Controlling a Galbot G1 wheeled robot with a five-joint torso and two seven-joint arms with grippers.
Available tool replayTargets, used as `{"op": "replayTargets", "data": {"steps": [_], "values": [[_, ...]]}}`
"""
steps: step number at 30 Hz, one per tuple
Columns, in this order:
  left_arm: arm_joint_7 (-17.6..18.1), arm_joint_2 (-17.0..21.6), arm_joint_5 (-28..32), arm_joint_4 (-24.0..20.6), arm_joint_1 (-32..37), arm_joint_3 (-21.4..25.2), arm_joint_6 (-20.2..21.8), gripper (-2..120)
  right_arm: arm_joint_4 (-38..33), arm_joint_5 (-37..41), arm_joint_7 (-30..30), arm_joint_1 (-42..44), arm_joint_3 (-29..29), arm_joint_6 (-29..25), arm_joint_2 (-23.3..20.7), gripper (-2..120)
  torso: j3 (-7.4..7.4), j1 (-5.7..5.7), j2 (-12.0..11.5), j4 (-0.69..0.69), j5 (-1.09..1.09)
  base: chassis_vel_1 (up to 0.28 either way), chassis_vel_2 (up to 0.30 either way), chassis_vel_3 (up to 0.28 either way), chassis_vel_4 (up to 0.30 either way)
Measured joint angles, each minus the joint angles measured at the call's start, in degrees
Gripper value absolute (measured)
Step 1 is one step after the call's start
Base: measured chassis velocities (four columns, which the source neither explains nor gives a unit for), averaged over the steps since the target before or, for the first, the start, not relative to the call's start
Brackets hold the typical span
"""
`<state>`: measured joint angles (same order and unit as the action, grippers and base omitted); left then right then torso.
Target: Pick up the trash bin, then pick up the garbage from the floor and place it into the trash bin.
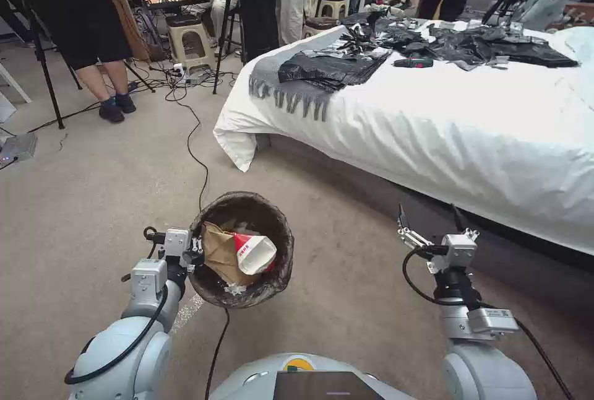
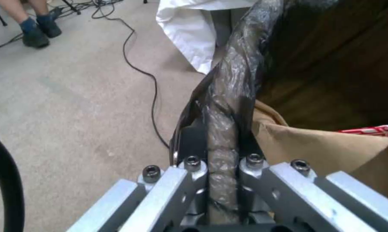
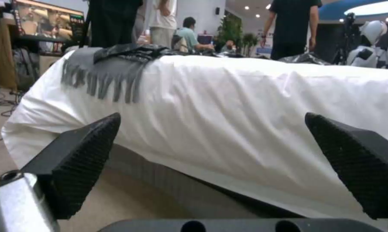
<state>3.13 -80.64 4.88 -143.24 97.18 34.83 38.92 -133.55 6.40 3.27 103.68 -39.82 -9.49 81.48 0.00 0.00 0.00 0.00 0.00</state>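
Bin (image 1: 242, 250): light, thin-walled, bag-lined, slippery; held aloft over floor by rim at 9 o'clock, left pincer (image 1: 197, 250) clamped on it. Inside: paper bag (image 1: 218, 252), cup (image 1: 253, 252), both crushable. Right pincer (image 1: 429, 221): spread wide, nothing held, facing bed (image 1: 433, 121).

Trash bin (image 1: 242, 250) sat front-left of robot, above carpet (image 1: 93, 189), w/ paper bag (image 1: 218, 252) and paper cup (image 1: 255, 252) in it. Left claw (image 1: 197, 246) was at bin's left rim; right claw (image 1: 430, 217) was right of bin, near bed (image 1: 445, 127). Scarf (image 1: 278, 87) and plastic bags (image 1: 476, 46) lay on bed.
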Motion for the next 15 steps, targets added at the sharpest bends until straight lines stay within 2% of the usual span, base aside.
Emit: {"op": "replayTargets", "data": {"steps": [15], "values": [[0.1,-0.7,0.1,0.0,0.4,0.1,0.1,2,0.6,-0.7,1.1,0.1,1.6,0.0,0.1,100,0.0,0.0,0.0,0.0,0.0,0.006,0.004,0.004,0.008]]}}
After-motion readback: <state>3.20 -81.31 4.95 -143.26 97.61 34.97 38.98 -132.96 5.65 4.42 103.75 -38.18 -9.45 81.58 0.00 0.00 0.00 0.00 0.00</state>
